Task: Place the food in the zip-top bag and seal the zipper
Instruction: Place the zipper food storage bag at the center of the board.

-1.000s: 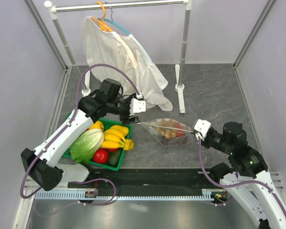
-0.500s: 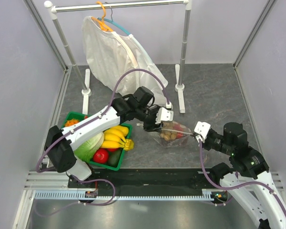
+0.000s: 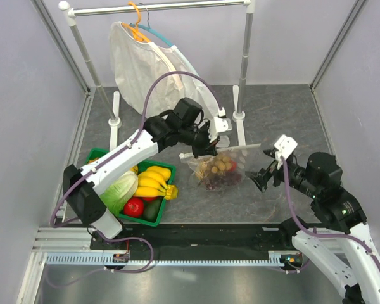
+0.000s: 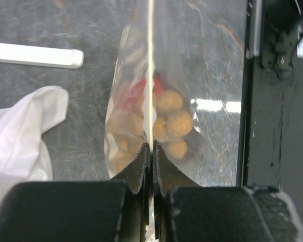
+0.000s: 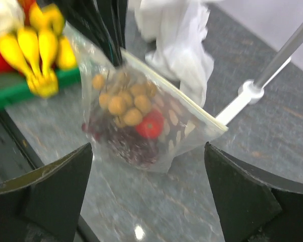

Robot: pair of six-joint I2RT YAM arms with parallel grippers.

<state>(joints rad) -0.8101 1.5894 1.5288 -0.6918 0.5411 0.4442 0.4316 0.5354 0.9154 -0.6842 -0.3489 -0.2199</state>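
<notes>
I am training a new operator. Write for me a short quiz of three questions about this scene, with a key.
1. True or false: the right jaws are clamped on the zip-top bag.
2. Which jaws pinch the zipper? A the left jaws, B the right jaws, C both.
3. Fill in: the tan berries lie inside the ____.
Key: 1 false; 2 A; 3 bag.

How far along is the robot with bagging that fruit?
Done: the fruit sits inside the bag. In hand: the left gripper pinches the zipper strip; the right gripper is open, apart. Left: finishing the seal, which I cannot confirm.
</notes>
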